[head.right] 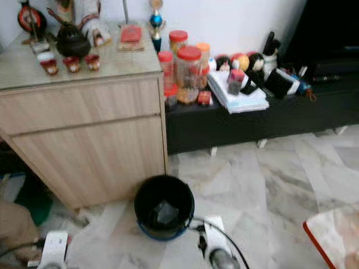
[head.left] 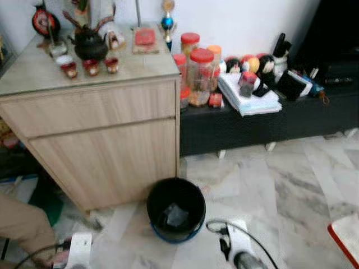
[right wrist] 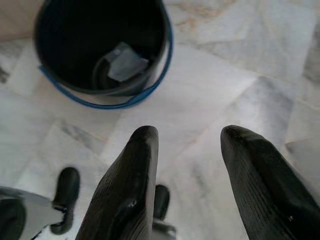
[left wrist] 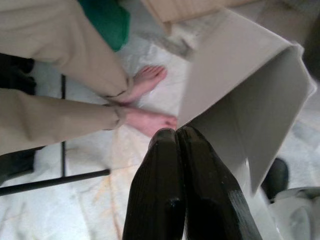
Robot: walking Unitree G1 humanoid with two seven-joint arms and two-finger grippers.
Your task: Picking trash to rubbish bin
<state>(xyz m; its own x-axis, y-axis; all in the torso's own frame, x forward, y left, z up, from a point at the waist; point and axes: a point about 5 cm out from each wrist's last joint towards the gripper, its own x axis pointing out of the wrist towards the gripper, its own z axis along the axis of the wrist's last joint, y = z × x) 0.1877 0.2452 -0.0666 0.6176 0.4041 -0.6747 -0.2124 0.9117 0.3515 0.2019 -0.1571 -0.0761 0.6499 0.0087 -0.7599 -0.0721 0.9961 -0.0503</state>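
1. The right arm [head.left: 242, 255] is cut off at the lower edge of the head views, blurred, with a black cable looping over it; its fingers cannot be made out there
2. In the right wrist view the right gripper [right wrist: 187, 165] is released: two glossy, tapered black fingers stand well apart with nothing between them, above veined white marble floor [right wrist: 240, 65]
3. The rubbish bin [head.left: 176, 209] is a round black bucket with a blue handle hanging from its rim, standing on the floor just in front of the cabinet's corner; a pale crumpled piece of trash [right wrist: 125, 67] lies inside it
4. The left gripper [left wrist: 177, 190] is clenched, its fingers pressed flat together with nothing visible between them; a white folded paper or card shape [left wrist: 250, 100] lies beside it, its contact unclear
5. A person's bare feet [left wrist: 150, 100] and beige trouser legs are partly cropped
6. The light wood-grain cabinet [head.left: 106, 140] carries a dark teapot [head.left: 90, 45] and small red cups, all soft with blur
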